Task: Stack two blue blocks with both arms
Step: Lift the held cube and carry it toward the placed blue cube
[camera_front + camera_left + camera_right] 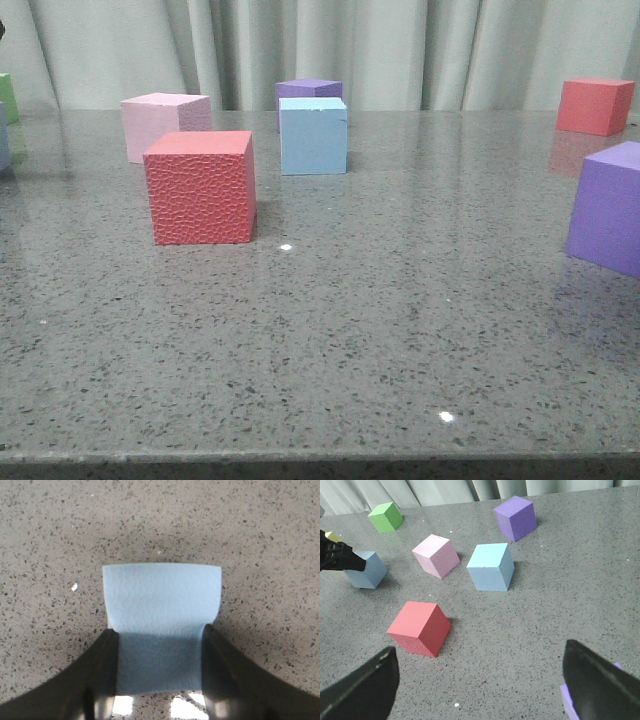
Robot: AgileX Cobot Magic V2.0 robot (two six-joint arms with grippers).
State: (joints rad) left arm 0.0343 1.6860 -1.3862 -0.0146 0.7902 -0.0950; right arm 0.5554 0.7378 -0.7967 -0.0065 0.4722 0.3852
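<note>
On the far left of the table [330, 330], the left gripper [160, 680] is straddling one blue block [161, 610]. In the left wrist view its dark fingers [102, 675] are lying against the two opposite side faces, low on the cube, with no gap showing, so the jaws are judged to be closing on it or already clamped. The block is still sitting on the stone surface, not lifted. In the right wrist view this same cube [367, 570] is standing at the left edge of the group, with the arm's black tip reaching it from the left.

Moving right, a pink cube [165, 125] and a textured red cube [200, 187] are standing in front, near each other but apart. The second blue block [313, 136] is sitting upright just right of them, untouched, with a purple cube [308, 90] close behind it.

Further right, the right gripper [480, 680] is hanging wide open above the table, holding nothing, with another purple cube [610, 205] close below its right finger.

Handling judgement: both blocks are appearing matte, light and probably foam-like, so slightly compressible rather than fragile. Grip is best taken on two parallel side faces, centred and square, with moderate force. The flat faces are favouring a stable stack if edges are aligned, though a skewed release could tip the upper cube.
</note>
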